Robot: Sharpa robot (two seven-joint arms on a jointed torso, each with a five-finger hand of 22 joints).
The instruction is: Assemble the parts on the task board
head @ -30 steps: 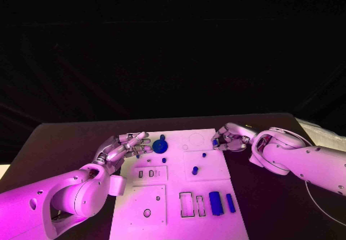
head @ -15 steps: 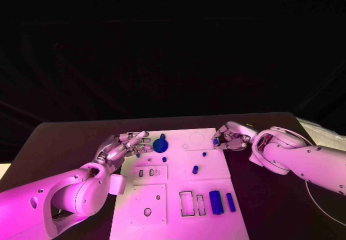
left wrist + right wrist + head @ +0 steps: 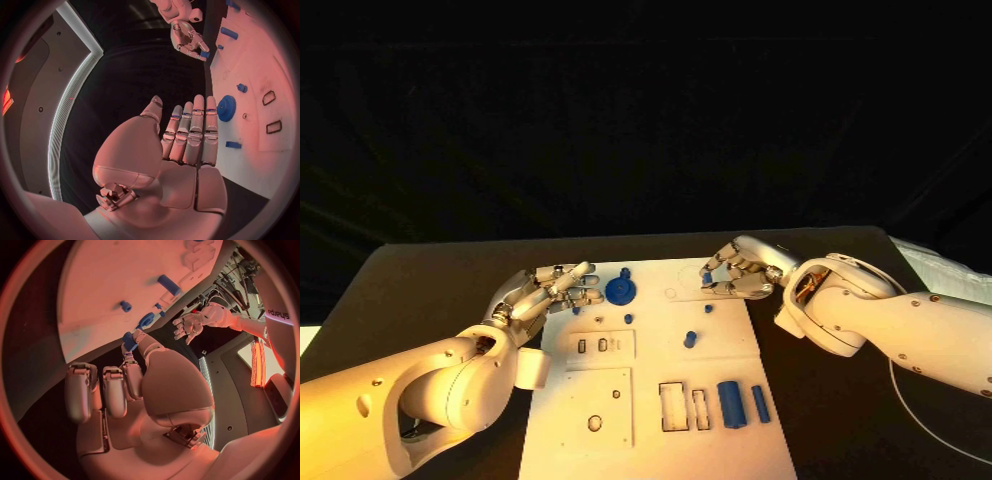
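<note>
The white task board (image 3: 727, 345) lies in the middle of the black table. A blue gear (image 3: 620, 291) sits near its far left corner. My left hand (image 3: 554, 287) hovers just left of the gear, fingers straight and apart, holding nothing; the left wrist view shows the same hand (image 3: 187, 137) beside the gear (image 3: 226, 107). My right hand (image 3: 740, 269) is over the board's far right part. It pinches a small blue part (image 3: 129, 341) between thumb and a finger.
Loose on the board are small blue pegs (image 3: 708, 308), a short blue piece (image 3: 689, 340), a blue block (image 3: 730, 393) and a blue bar (image 3: 760, 403). Rectangular slots (image 3: 674, 408) are near the front. Bare black table (image 3: 430, 290) flanks the board.
My right hand has moved left and slightly away from me, onto the board's far right part, still pinching the small blue part. The left hand has barely moved.
</note>
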